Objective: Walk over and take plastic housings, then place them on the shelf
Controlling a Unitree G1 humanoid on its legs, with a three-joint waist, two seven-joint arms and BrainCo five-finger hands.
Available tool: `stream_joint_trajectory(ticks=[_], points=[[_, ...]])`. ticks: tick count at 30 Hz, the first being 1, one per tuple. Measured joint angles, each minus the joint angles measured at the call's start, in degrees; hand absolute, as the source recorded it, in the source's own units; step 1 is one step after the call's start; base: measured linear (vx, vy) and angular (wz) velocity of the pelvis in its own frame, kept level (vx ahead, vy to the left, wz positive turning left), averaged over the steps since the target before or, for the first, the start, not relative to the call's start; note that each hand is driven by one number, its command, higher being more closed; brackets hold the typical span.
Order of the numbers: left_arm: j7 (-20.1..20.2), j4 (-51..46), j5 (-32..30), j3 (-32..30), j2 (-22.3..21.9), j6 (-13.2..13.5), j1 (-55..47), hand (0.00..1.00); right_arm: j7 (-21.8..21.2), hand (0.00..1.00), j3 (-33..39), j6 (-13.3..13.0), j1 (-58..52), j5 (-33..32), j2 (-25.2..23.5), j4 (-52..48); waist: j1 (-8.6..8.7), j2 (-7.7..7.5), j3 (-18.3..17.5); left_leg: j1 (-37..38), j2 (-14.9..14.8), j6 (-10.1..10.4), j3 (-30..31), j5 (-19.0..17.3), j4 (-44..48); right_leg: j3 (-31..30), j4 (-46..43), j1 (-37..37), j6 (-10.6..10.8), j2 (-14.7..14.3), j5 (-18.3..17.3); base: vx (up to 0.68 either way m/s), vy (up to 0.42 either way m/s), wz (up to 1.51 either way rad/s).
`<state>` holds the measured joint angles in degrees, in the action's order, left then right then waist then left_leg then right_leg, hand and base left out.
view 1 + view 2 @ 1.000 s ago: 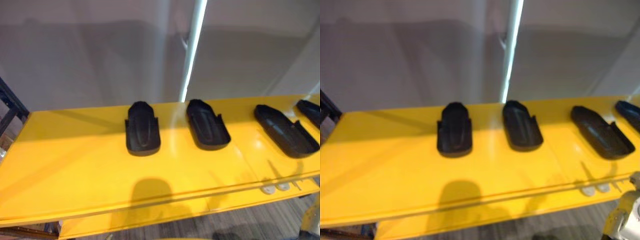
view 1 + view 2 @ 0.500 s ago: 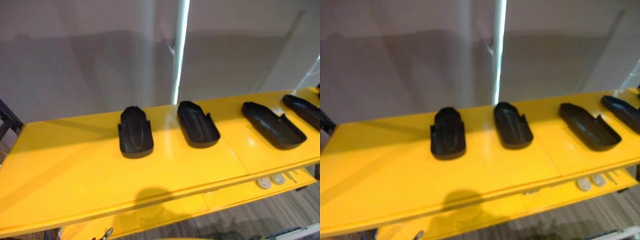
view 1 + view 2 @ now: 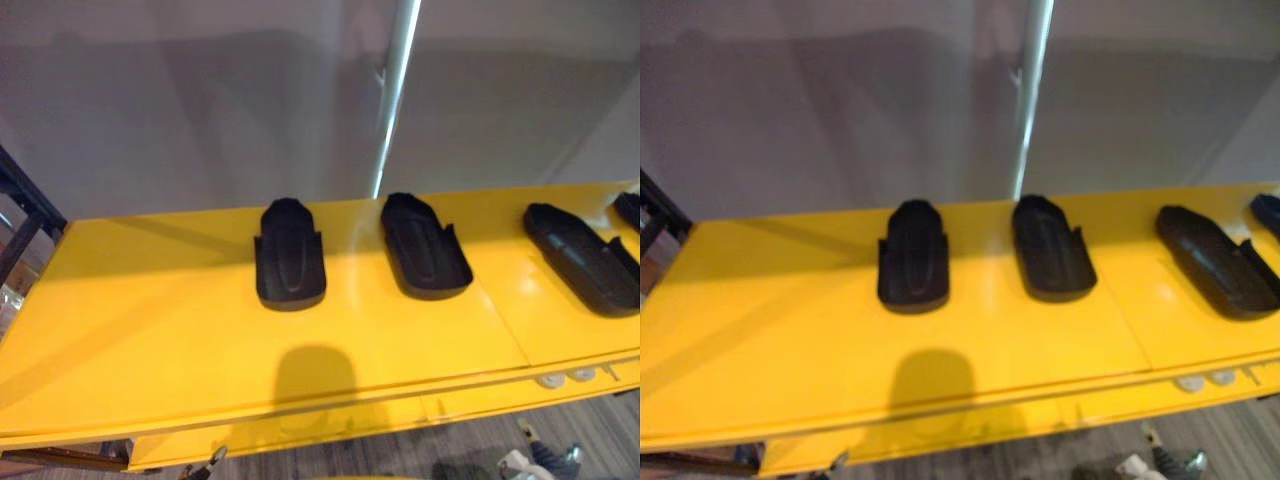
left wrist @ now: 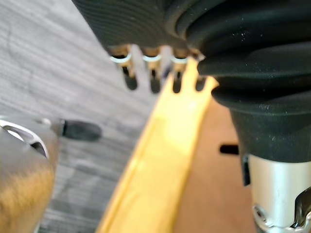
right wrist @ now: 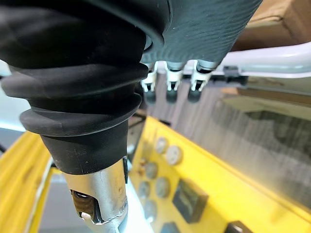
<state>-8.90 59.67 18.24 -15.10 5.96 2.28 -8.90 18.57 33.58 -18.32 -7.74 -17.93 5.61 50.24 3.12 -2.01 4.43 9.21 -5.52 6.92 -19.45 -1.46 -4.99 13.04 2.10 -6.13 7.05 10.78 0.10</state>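
Several black plastic housings lie in a row on a yellow table top (image 3: pixel 150 330). The leftmost housing (image 3: pixel 290 267) lies hollow side up near the middle. A second housing (image 3: pixel 425 260) and a third housing (image 3: pixel 585 272) lie hollow side up to its right. Another housing (image 3: pixel 630 210) is cut off at the right edge. My left hand (image 4: pixel 153 80) hangs beside a yellow edge (image 4: pixel 160 170) above the grey floor, fingers straight and holding nothing. My right hand (image 5: pixel 169 85) also hangs with straight fingers and holds nothing, above a lower yellow level.
A grey wall and a bright upright pole (image 3: pixel 395 100) stand behind the table. A black frame (image 3: pixel 22 205) stands at the left end. A lower yellow shelf (image 3: pixel 480 400) carries small round discs (image 3: pixel 562 378) and, in the right wrist view, dark blocks (image 5: pixel 188 199).
The whole picture has shifted right and slightly up since half a second ago, so the camera moved. The housings keep their places on the table.
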Motion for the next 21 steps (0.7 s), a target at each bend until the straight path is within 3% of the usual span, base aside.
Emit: stream_joint_trajectory(ticks=[2,7,12,15,17,20,21], points=[[0.1,-0.2,-3.0,0.1,0.1,-0.4,0.6,0.00,-3.0,0.00,0.0,1.3,-0.5,-2.1,-0.1,1.2,0.01,0.16,0.3,-0.2,0.1,0.0,0.4,0.0,0.2,0.5,0.1,0.0,0.2,0.1,0.1,0.00,0.000,0.08],[0.8,-1.1,-7.8,2.9,0.6,-1.9,2.4,0.00,-6.7,0.00,-1.4,1.7,-0.3,-3.8,-1.1,2.8,0.19,-0.35,1.5,0.6,0.0,0.2,-0.6,-0.1,0.3,-0.2,-0.2,0.0,0.2,0.0,0.3,0.00,0.001,-0.11],[2.4,-1.7,-12.4,7.8,1.0,-5.1,3.0,0.00,-7.5,0.00,-6.2,1.2,-2.6,-1.4,-1.2,-4.9,0.94,-1.18,2.3,4.2,-1.0,1.3,-9.2,-2.2,0.3,-8.3,-0.5,2.4,0.1,-1.8,0.9,-0.03,0.007,-0.83],[2.6,-1.9,-11.3,9.4,1.9,-8.9,3.7,0.00,-9.9,0.00,-6.2,1.0,-5.8,0.9,-0.4,-10.3,2.31,-1.81,2.8,4.5,-2.0,1.9,-11.8,-3.9,2.3,-10.6,-0.5,3.1,0.3,-2.8,1.1,0.03,-0.031,-0.56],[2.6,-1.7,-10.1,9.7,2.2,-12.9,4.0,0.00,-12.8,0.00,-6.2,0.9,-7.6,2.7,0.7,-11.2,3.27,-1.94,2.9,4.6,-3.2,2.2,-12.6,-5.7,4.6,-11.5,-0.5,3.4,0.4,-3.7,1.4,0.06,-0.063,-0.42],[2.7,-0.6,-9.3,8.6,1.8,-16.6,4.0,0.00,-15.0,0.00,-6.7,0.5,-9.1,4.3,1.0,-11.2,3.69,-1.65,3.0,4.3,-3.5,1.6,-12.3,-6.6,5.7,-11.1,-0.5,3.4,-0.2,-4.0,2.1,0.06,-0.046,-0.26],[2.4,-0.6,-9.2,8.1,1.4,-16.7,4.0,0.00,-15.0,0.00,-6.9,0.3,-9.2,4.7,1.0,-11.2,3.73,-1.52,2.9,4.2,-3.4,1.6,-12.2,-6.8,5.8,-10.8,-0.5,3.5,-0.2,-3.9,2.1,0.00,0.000,0.00]])
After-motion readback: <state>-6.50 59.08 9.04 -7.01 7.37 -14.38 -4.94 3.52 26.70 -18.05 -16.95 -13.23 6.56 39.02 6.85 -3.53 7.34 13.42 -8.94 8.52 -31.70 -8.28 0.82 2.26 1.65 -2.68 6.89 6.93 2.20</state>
